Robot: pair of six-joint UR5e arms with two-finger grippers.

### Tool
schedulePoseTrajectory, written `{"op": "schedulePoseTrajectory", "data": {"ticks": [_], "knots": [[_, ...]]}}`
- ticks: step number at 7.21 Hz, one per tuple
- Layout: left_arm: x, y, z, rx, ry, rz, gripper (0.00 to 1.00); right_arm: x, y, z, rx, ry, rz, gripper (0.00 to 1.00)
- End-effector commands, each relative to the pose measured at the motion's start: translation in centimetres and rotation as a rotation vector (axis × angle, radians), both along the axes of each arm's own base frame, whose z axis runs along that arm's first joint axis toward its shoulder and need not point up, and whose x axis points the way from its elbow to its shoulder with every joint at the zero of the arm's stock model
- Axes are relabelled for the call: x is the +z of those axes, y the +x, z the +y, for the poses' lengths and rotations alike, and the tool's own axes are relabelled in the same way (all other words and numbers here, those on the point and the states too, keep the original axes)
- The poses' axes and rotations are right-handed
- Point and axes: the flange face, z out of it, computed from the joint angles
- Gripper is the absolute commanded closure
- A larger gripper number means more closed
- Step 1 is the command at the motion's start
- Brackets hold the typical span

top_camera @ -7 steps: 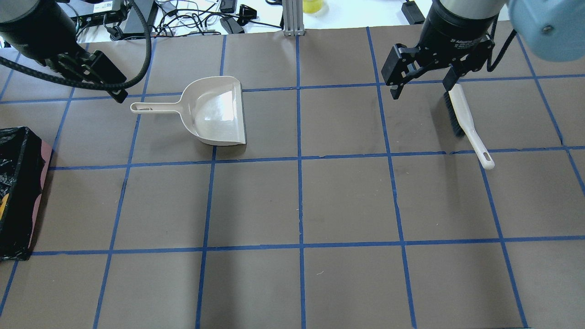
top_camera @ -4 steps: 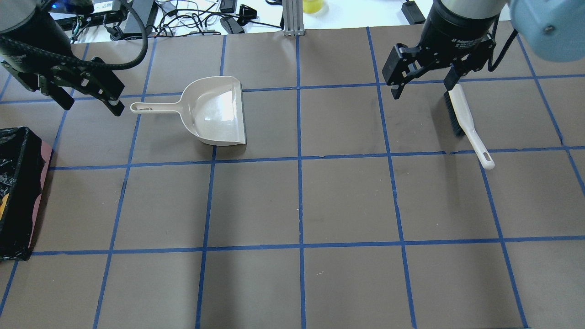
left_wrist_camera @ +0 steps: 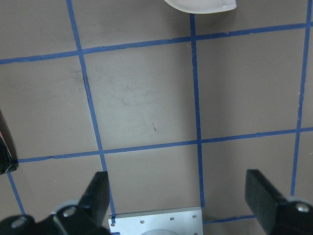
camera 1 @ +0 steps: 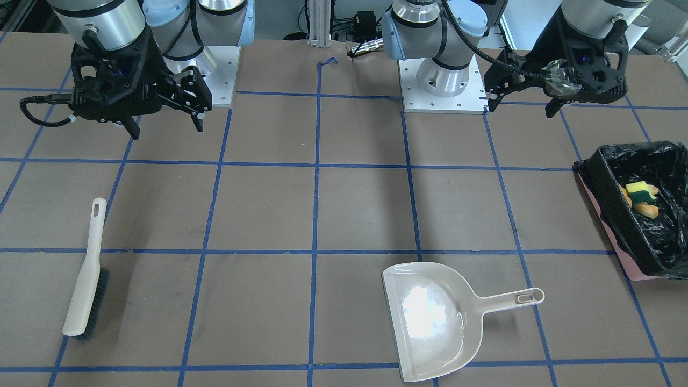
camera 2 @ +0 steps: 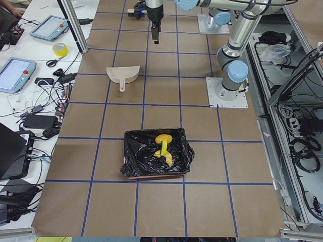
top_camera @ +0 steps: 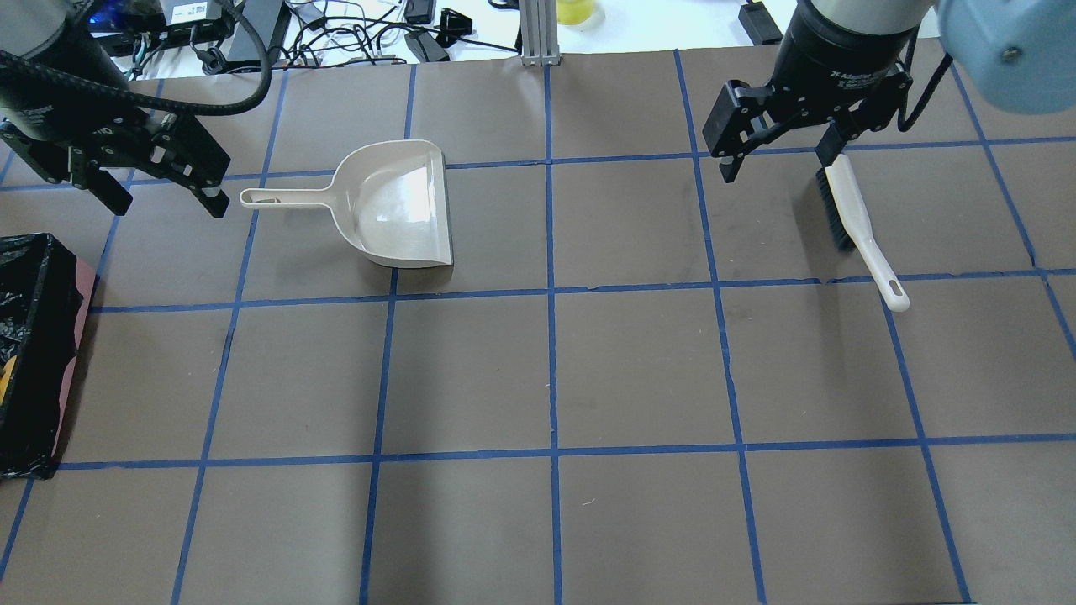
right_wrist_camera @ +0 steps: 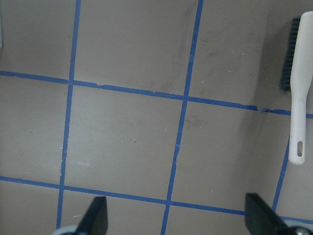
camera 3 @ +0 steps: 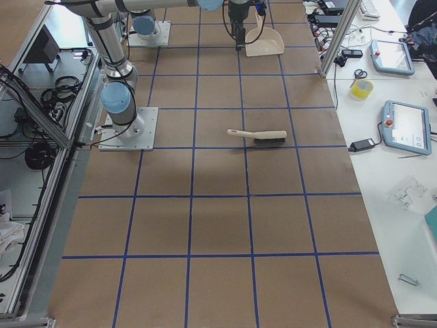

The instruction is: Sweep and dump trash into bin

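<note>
1. Released and empty: left end effector, upper left of overhead view; right end effector, upper right.
2. Could nudge white-handled dark-bristled brush just below right end effector if lowered carelessly.
3. Empty beige plastic dustpan on brown gridded worktop.
4. Inside black-bag-lined rectangular bin, right edge of front view: yellow-green sponge wedge, golden-brown lump.

Bright, even light falls from above. Shadows on the brown table are soft, with broad faint dark bands below the dustpan in the overhead view. A white glare patch fills the dustpan's bowl. Left of the dustpan, the black liner of the bin glints. In the wrist views the fingers of the left gripper and of the right gripper look soft-edged, while the table is sharp.
</note>
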Motion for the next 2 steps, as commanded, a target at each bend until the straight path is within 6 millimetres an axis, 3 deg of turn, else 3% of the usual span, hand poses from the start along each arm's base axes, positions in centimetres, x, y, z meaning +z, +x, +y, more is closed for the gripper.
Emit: {"op": "schedulePoseTrajectory", "data": {"ticks": [1,2], "knots": [[-0.07,-0.03,-0.15,-0.003,-0.004,0.002,0.0,0.0,0.0,0.01,0.0,0.001,0.0,0.0],[-0.15,0.06,-0.15,-0.012,-0.002,0.002,0.0,0.0,-0.01,0.01,0.0,0.0,0.001,0.0]]}}
